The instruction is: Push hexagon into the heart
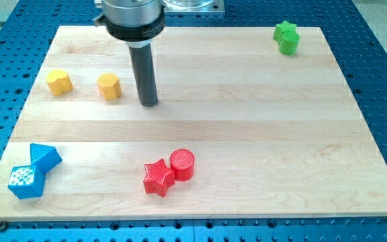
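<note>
At upper left | yellow hexagon [109,86] just left of my tip [149,103] | yellow heart [59,82] farther left | pincer: cannot tell

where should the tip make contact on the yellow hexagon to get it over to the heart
There's nothing to grip with, so push it. Press on the right face of the yellow hexagon, coming from the view's right. The yellow heart lies directly to its left at about the same height, so a leftward shove should carry it in. My tip already sits just right of the hexagon, slightly lower.

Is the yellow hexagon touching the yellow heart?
No: the yellow hexagon sits apart from the yellow heart, bare board between them.
</note>
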